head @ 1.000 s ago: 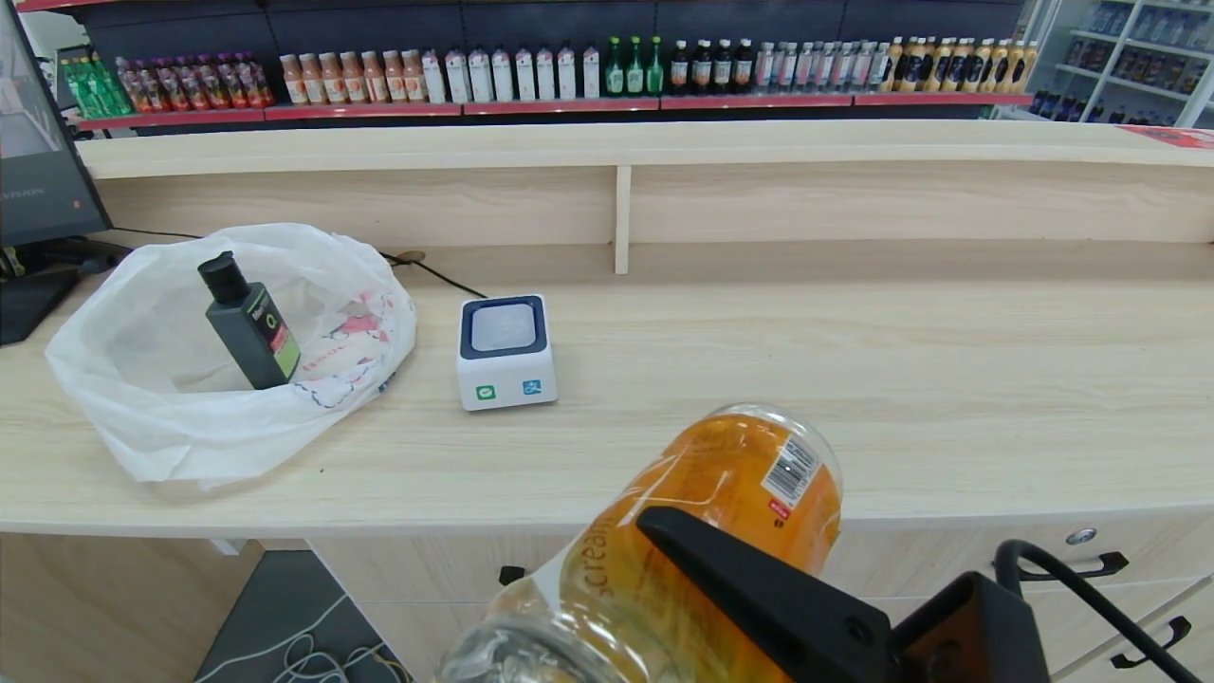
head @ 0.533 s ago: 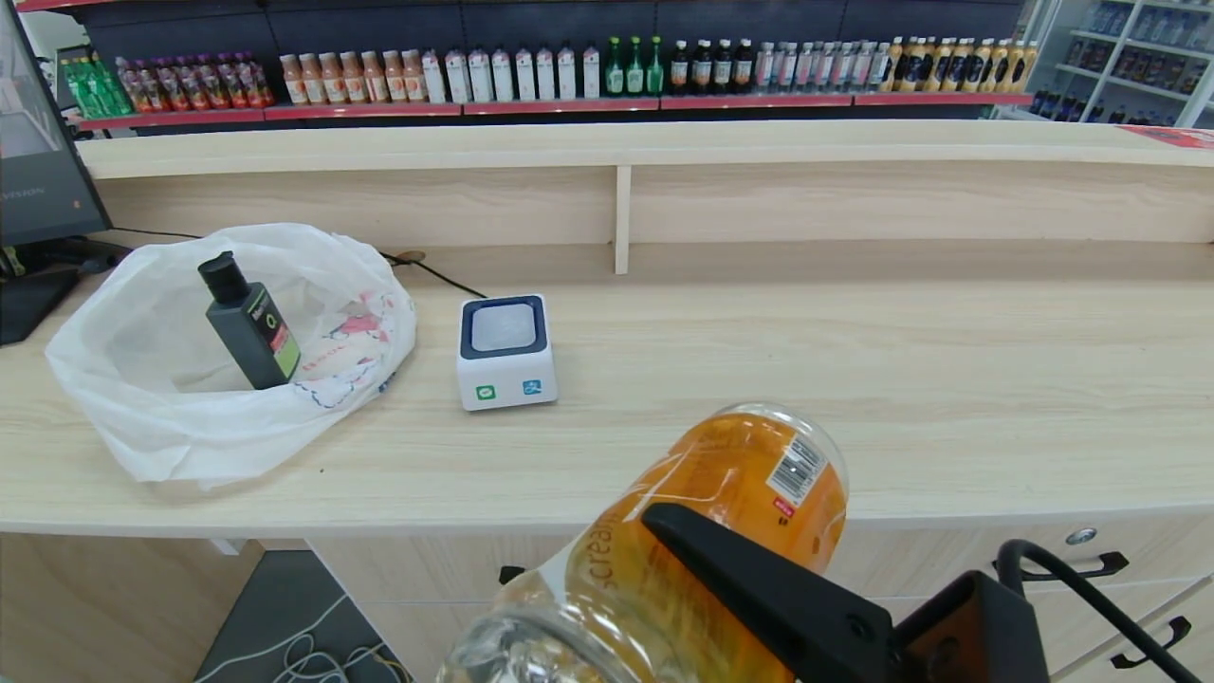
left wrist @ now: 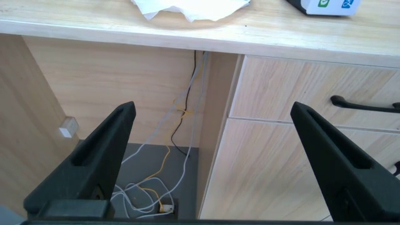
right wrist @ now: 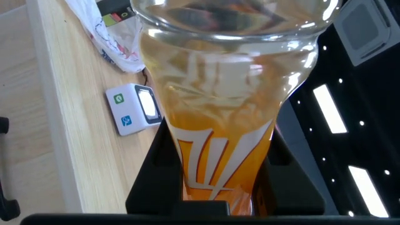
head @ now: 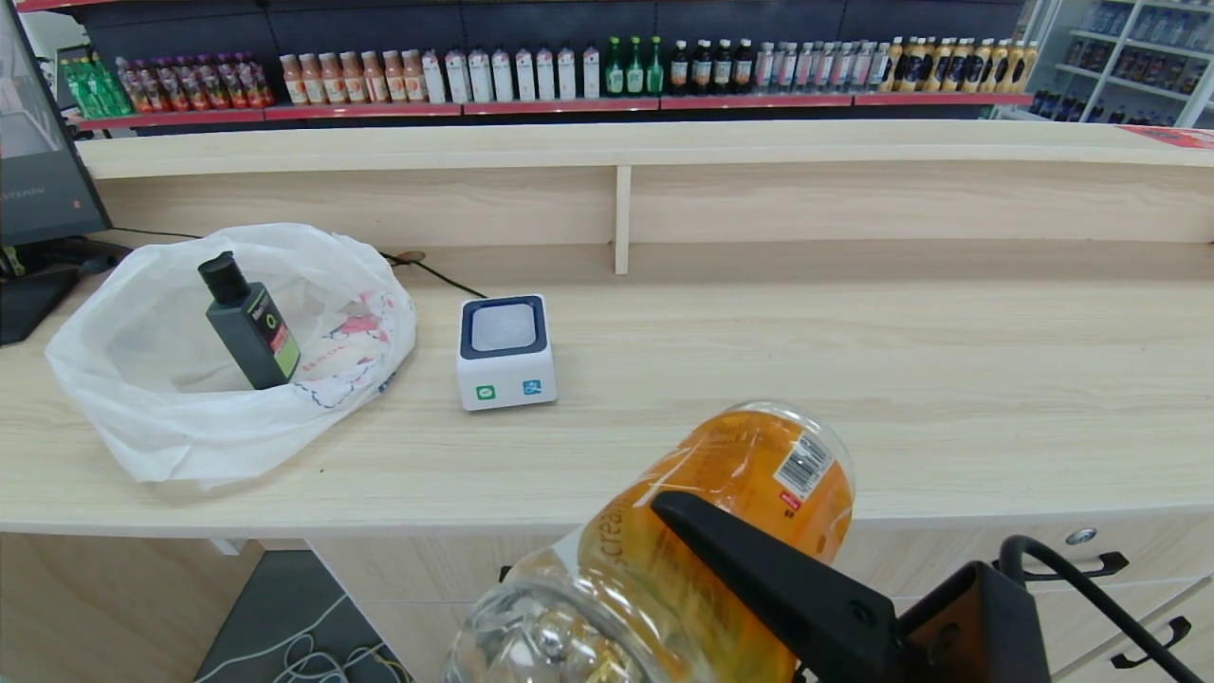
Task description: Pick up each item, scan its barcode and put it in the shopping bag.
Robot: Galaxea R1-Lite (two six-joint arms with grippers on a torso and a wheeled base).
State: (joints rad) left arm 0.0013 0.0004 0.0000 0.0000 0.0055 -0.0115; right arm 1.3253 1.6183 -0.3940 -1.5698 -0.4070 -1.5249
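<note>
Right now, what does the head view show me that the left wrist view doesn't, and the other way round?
Head view adds: the orange bottle clamped in the right hand, tilted, with its barcode facing up toward the camera, and the dark bottle standing in the shopping bag.
Left wrist view adds: the left hand, open and empty, below counter height, facing the cabinet front.
Shared: the bag's edge, the scanner, the counter and the floor cables.
</note>
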